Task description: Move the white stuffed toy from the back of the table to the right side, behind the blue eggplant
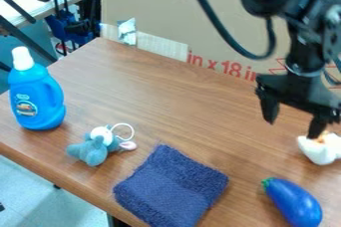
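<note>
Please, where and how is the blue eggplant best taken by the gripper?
I would grip the eggplant around its middle, with the gripper coming from above, one finger on each long side. It lies on its side, long and rounded, so its width should be easier to span than its length.

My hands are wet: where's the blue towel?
In the camera view, the towel lies at bottom centre on the table, between the plush toy at left and the eggplant at right.

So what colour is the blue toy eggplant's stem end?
The stem end is green, clearest in the camera view.
</note>
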You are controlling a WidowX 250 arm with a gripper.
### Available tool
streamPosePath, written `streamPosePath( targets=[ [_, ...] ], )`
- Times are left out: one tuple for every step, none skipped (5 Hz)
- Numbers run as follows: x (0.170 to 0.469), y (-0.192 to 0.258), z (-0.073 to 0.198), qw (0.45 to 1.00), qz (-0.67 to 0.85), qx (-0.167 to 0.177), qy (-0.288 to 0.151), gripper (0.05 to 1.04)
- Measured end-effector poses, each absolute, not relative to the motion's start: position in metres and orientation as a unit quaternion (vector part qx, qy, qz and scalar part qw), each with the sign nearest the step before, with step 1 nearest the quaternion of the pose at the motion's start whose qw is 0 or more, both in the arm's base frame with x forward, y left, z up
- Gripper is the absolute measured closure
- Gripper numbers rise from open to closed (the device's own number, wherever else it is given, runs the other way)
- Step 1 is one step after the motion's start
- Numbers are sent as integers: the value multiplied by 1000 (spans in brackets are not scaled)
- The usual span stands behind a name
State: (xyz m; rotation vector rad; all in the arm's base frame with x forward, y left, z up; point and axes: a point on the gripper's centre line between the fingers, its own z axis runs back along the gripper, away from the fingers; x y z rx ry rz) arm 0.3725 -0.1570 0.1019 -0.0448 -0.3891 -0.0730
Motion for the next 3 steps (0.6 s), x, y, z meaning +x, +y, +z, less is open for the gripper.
streamPosePath(
  targets=[
    [352, -133, 126, 976, 7, -32, -215, 83],
    [313, -102, 137, 984, 62, 29, -164, 83],
    [289, -82, 134, 988, 84, 65, -110, 83]
  ],
)
